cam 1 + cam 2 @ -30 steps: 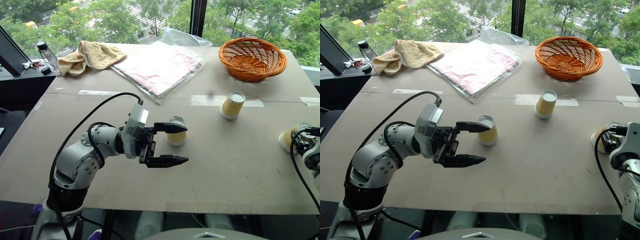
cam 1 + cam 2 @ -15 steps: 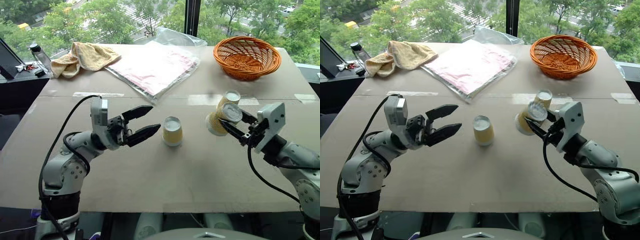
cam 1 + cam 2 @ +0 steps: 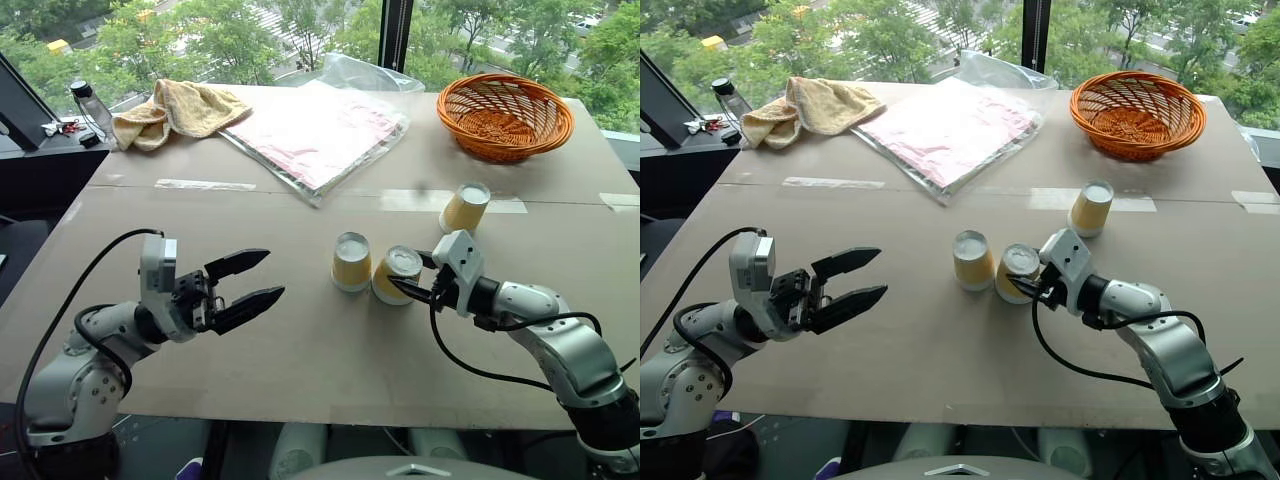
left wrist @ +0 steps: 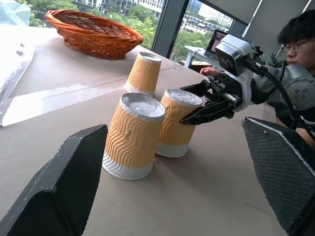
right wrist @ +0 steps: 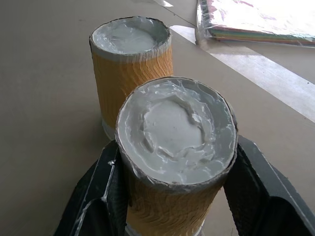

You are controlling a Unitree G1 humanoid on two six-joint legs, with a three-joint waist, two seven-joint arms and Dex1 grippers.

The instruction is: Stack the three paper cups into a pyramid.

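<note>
Since 1 second ago the right gripper (image 3: 408, 290) has carried 1 cup (image 3: 396, 275) in beside the middle cup (image 3: 351, 262), pinching it. Left gripper (image 3: 252, 281) hangs spread at 9 o'clock of them; third cup (image 3: 465, 208) stands at 1 o'clock.

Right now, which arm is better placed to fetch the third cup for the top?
Probably the right. The third cup stands on the right side, just beyond the right gripper, which need only release the cup it holds beside the middle cup. The open left gripper would have to reach across both.

Left gripper (image 3: 252, 281) gapes wide; right gripper (image 3: 412, 276) is clamped, pointing left.
</note>
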